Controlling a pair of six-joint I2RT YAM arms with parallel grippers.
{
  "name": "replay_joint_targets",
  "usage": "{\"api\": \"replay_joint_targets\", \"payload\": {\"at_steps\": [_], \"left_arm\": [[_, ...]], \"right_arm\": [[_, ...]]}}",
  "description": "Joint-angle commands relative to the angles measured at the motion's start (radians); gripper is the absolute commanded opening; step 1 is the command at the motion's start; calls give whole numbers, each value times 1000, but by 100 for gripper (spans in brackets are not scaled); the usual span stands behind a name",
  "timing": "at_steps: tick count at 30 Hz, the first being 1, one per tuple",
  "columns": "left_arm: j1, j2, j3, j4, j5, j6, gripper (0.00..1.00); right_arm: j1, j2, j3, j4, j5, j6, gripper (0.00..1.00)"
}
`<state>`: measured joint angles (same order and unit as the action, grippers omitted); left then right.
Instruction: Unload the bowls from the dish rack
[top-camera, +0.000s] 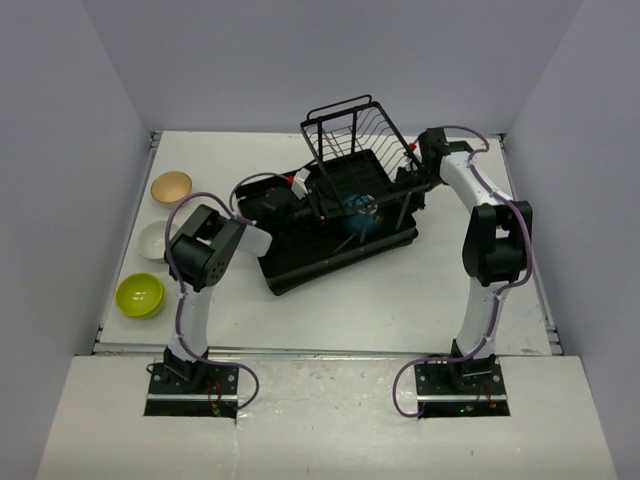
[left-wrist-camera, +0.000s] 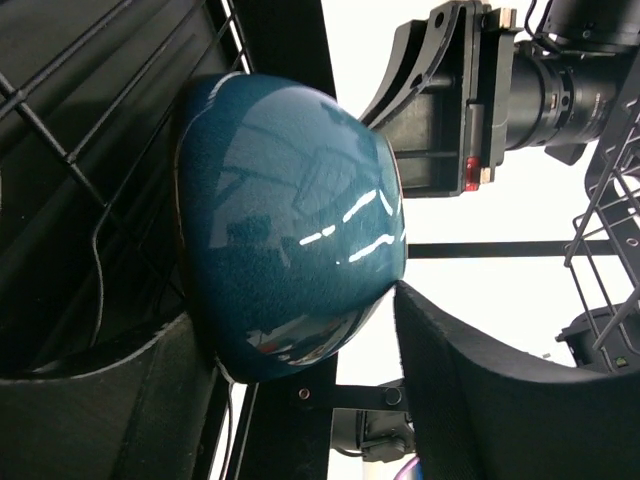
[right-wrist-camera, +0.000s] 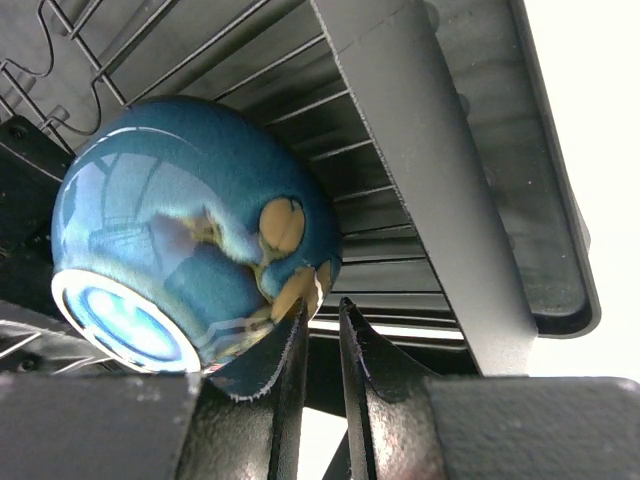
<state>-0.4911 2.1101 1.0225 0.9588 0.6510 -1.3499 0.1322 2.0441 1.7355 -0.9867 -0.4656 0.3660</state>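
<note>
On the table (top-camera: 420, 300), the score is being read from overhead. Three bowls are being shown outside the dish rack (top-camera: 310, 260), lined up at its 9 o'clock: a tan bowl (top-camera: 171, 186), a pale bowl (top-camera: 160, 240) and a lime bowl (top-camera: 140, 295). Inside the rack, below the wire frame (top-camera: 352, 132) at 12 o'clock, a blue bowl (top-camera: 358, 214) is still being carried by the tray, just toward 3 o'clock of centre. Most of the unloading is therefore being judged done, with the blue bowl left to lift out. No further bowl is being made out, though parts of the rack are being hidden by the arms.

The blue bowl is being flanked: the left gripper (left-wrist-camera: 295, 310) is being seen at its 9 o'clock and the right gripper (right-wrist-camera: 322, 305) at its 3 o'clock. The left jaws are being held wide on either side of the bowl, with one finger (left-wrist-camera: 480, 390) apparently touching its wall. Whether it is clamped cannot be told. The right fingers are being kept nearly together with a slim gap, and whether anything is pinched cannot be told either.

From overhead, only a small patch of blue is being offered. In the left wrist view the bowl's glossy outer wall is being filled in, tipped on edge against the wires, with the other gripper's body at 1 o'clock. In the right wrist view the bowl's pale foot ring is being revealed at 7 o'clock, along with the ribbed tray floor behind it.
</note>
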Motion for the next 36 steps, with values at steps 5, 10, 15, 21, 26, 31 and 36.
{"api": "replay_joint_targets", "payload": {"at_steps": [5, 10, 15, 21, 26, 31, 36], "left_arm": [[-20, 42, -19, 210, 7, -77, 61], [-20, 65, -36, 326, -1, -136, 54], [-20, 67, -41, 353, -24, -138, 57], [-18, 39, -47, 279, -83, -97, 57], [-18, 27, -55, 235, -163, -68, 57], [-21, 69, -26, 260, -200, -75, 56], [-24, 140, 11, 353, -208, -137, 45]], "right_arm": [[17, 5, 36, -4, -50, -9, 20], [17, 4, 32, -1, -53, -7, 20], [17, 4, 32, 2, -50, -6, 20], [17, 4, 35, 8, -62, 2, 20], [17, -10, 32, 11, -54, 4, 20], [17, -10, 35, 6, -61, 2, 19], [17, -16, 35, 0, -53, -2, 19]]}}
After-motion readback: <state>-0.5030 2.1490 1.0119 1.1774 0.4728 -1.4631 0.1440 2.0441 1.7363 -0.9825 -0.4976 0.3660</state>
